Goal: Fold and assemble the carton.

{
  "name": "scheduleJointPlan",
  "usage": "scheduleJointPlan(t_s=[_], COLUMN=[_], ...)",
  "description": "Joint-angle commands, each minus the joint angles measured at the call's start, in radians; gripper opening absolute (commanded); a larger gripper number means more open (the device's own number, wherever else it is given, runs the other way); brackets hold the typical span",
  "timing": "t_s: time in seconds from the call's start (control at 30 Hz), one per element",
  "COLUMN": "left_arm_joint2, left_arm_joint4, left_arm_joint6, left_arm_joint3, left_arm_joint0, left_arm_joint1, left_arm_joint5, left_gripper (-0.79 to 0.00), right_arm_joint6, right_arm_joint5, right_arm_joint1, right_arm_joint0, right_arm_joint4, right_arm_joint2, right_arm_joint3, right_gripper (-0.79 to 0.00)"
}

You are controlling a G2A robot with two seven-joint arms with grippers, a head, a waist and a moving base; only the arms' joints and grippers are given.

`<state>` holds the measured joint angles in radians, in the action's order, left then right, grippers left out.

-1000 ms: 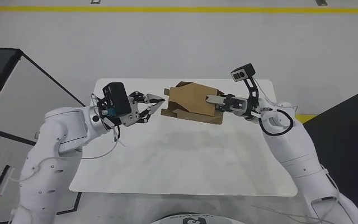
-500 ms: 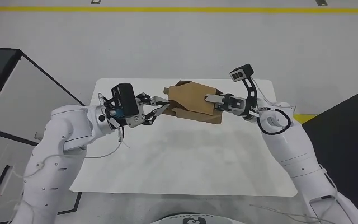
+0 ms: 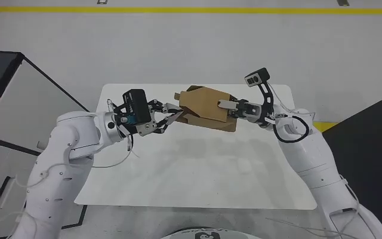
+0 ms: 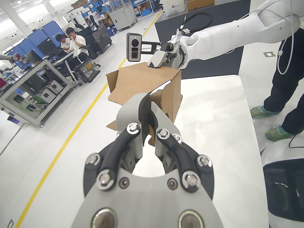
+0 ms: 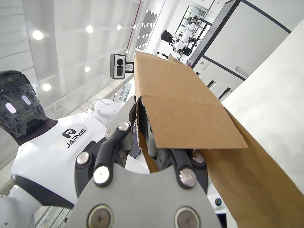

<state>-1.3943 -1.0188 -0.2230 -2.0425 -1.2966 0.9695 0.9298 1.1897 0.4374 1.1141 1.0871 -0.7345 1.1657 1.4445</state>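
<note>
The white table [image 3: 197, 179] spread wide between the robot and the carton [image 3: 206, 103], giving both arms room. The carton stood close to the table's far edge, with flaps loose at both ends. The right gripper [image 5: 142, 122] pinched a carton wall between its fingers. The left gripper [image 4: 145, 104], fingers pressed together, pointed into the opposite open end. Its own fingertips hid any contact with a flap.

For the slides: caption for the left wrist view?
Left end effector at the open end of the carton; right end effector grips its far side.
</note>
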Motion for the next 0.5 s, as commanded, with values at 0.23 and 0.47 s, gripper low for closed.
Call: scheduleJointPlan(t_s=[0.23, 0.47], left_arm_joint2=[0.017, 0.024], left_arm_joint4=[0.009, 0.015], left_arm_joint6=[-0.003, -0.007], left_arm_joint3=[-0.004, -0.014], left_arm_joint0=[0.009, 0.010], left_arm_joint1=[-0.004, -0.007], left_arm_joint5=[0.035, 0.062], left_gripper=[-0.785, -0.785], right_arm_joint6=[-0.022, -0.029], right_arm_joint5=[-0.008, -0.013], right_arm_joint1=[0.003, 0.006], right_arm_joint0=[-0.001, -0.001], right_arm_joint4=[0.014, 0.022], right_arm_joint2=[0.002, 0.002], right_arm_joint3=[-0.006, -0.005], right_gripper=[-0.785, -0.785])
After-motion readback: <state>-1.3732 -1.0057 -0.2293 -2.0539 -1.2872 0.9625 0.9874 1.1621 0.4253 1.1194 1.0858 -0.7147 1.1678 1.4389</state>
